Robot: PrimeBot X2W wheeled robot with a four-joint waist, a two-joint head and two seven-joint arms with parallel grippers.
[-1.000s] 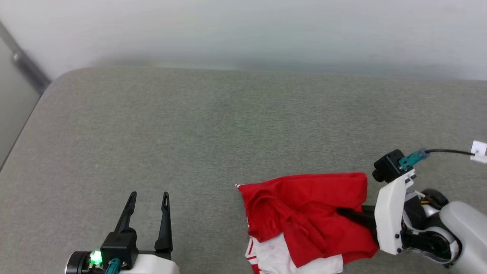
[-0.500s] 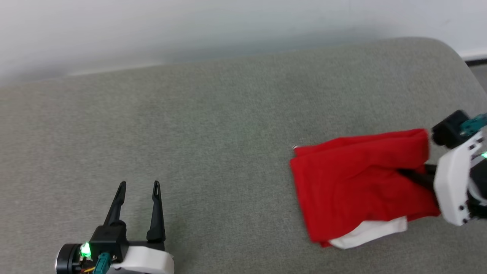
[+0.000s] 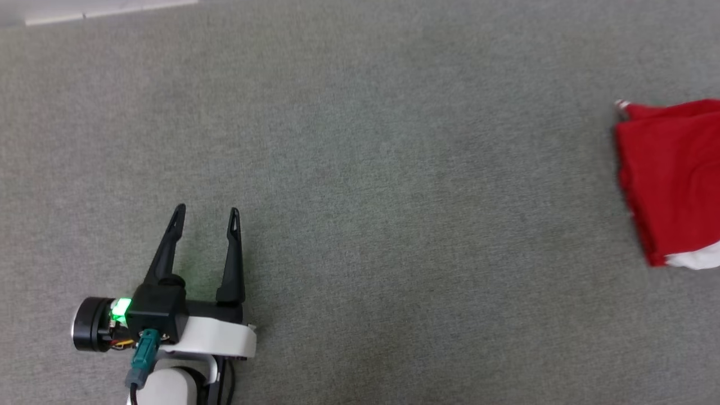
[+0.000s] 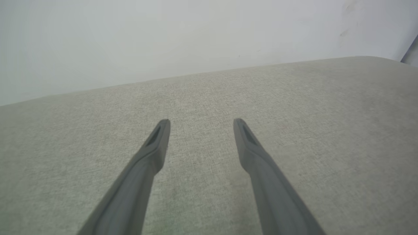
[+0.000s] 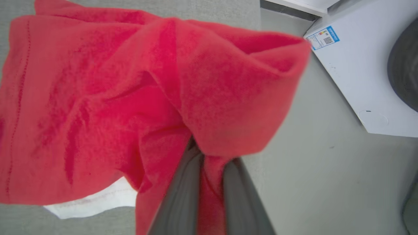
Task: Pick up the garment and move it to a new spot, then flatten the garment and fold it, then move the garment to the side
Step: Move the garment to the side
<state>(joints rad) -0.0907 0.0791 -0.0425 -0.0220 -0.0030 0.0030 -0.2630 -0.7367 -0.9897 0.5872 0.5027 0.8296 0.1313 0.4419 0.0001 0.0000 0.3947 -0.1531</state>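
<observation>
The right pincer (image 5: 210, 169) is clenched on a bunched fold of the garment (image 5: 130, 91), which spreads just beyond its fingertips. The left pincer (image 3: 205, 211) hovers released over the grey cushion (image 3: 394, 225), well apart from the garment.

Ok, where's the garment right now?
The red garment is at the head view's far right edge, over the grey cushion, far from the left pincer; in the right wrist view the right pincer is shut on its fabric.
</observation>
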